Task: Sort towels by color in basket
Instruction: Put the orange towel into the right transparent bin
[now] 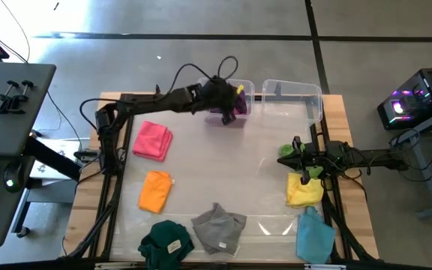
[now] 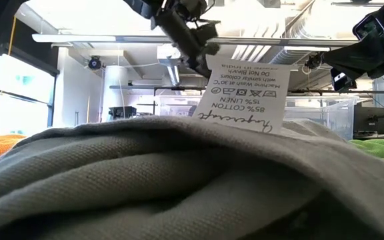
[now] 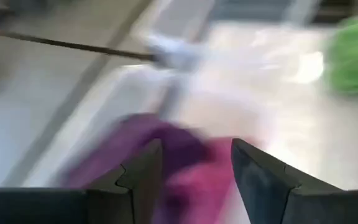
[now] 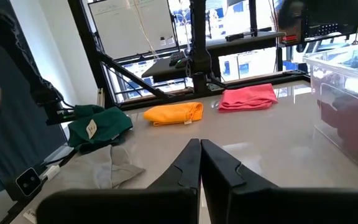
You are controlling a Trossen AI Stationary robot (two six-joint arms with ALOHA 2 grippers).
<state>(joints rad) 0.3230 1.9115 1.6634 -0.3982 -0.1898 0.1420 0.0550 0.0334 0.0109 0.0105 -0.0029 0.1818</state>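
Observation:
My left gripper [image 1: 227, 96] is open above the left clear basket [image 1: 247, 88] at the table's far edge. A purple towel [image 1: 229, 112] and a magenta towel [image 3: 207, 180] lie in the basket below its fingers. My right gripper [image 1: 295, 150] is shut at the table's right side, next to the light green towel [image 1: 289, 154]. The yellow towel [image 1: 304, 189] and light blue towel [image 1: 313, 234] lie nearer along the right edge. The pink [image 1: 152, 140] and orange towels lie folded on the table, the dark green [image 1: 167, 240] and grey [image 1: 220, 229] towels crumpled.
A second clear basket [image 1: 295, 94] stands to the right of the first. The grey towel [image 2: 179, 180] and its white care label [image 2: 242, 97] fill the low view. Bare table surface [image 1: 223, 165] lies in the middle between the towels.

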